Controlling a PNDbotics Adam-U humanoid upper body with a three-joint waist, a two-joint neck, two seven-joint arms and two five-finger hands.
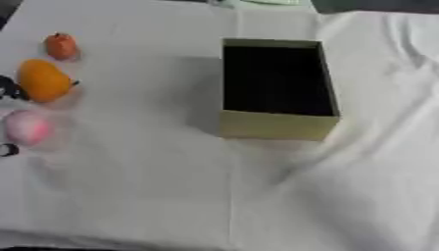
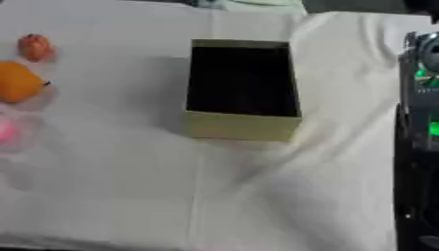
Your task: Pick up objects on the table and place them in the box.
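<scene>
Though beside L robot hand (image 1: 7, 89), orange fruit (image 1: 43, 81) well apart fr. box (image 1: 274, 125)

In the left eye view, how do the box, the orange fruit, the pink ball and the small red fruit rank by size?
Largest to smallest, as they look:
1. Box, by far.
2. Orange fruit.
3. Pink ball, close to the orange fruit and blurred, so this order is unsure.
4. Small red fruit, though it lies farthest from the camera.

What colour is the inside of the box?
Black inside the box, seen best in the left eye view.
</scene>
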